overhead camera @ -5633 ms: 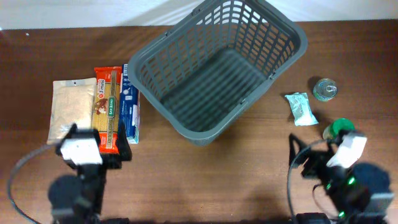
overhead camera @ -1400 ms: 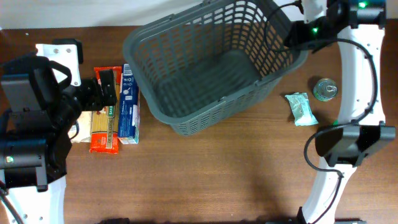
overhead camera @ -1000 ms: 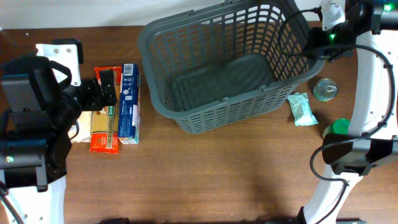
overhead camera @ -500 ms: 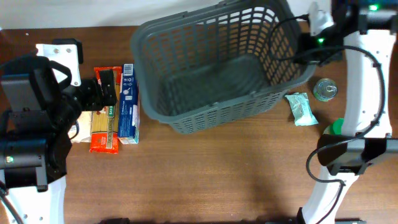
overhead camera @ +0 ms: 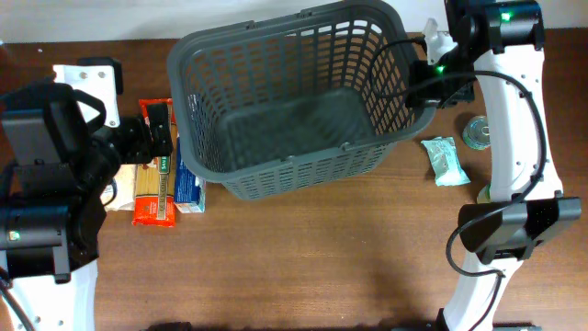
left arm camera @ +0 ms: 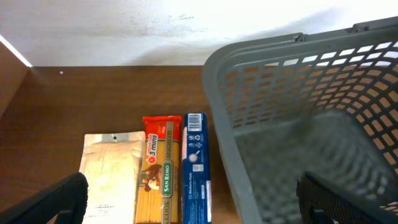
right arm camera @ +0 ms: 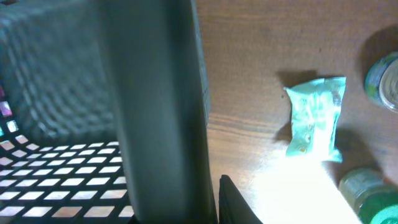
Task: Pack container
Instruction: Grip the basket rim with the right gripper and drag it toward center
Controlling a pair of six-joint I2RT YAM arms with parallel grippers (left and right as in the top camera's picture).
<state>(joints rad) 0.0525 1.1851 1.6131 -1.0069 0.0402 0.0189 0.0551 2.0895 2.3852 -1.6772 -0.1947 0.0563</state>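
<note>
The container (overhead camera: 292, 169) is a big dark grey slotted basket, standing at the back middle of the table. My right gripper (overhead camera: 424, 79) is shut on its right rim. In the right wrist view that rim (right arm camera: 158, 106) fills the frame as a thick dark bar, with one black finger (right arm camera: 235, 205) pressed against its outer side. My left gripper (overhead camera: 156, 129) hangs wide open above the packs at the left. In the left wrist view its fingertips (left arm camera: 59, 202) sit far apart with nothing between them, and the basket's rim (left arm camera: 227, 124) is at the right.
Left of the basket lie a tan pouch (left arm camera: 112, 174), a red spaghetti pack (left arm camera: 161, 168) and a blue box (left arm camera: 194, 158). The basket's left corner overlaps the blue box (overhead camera: 190, 187). Right of the basket are a teal packet (overhead camera: 446, 159), a tin can (overhead camera: 479, 131) and a green-lidded jar (right arm camera: 367, 190).
The right gripper has dragged the basket leftwards and turned it; its left corner now reaches over the blue box. The left arm has risen and shifted a little.
</note>
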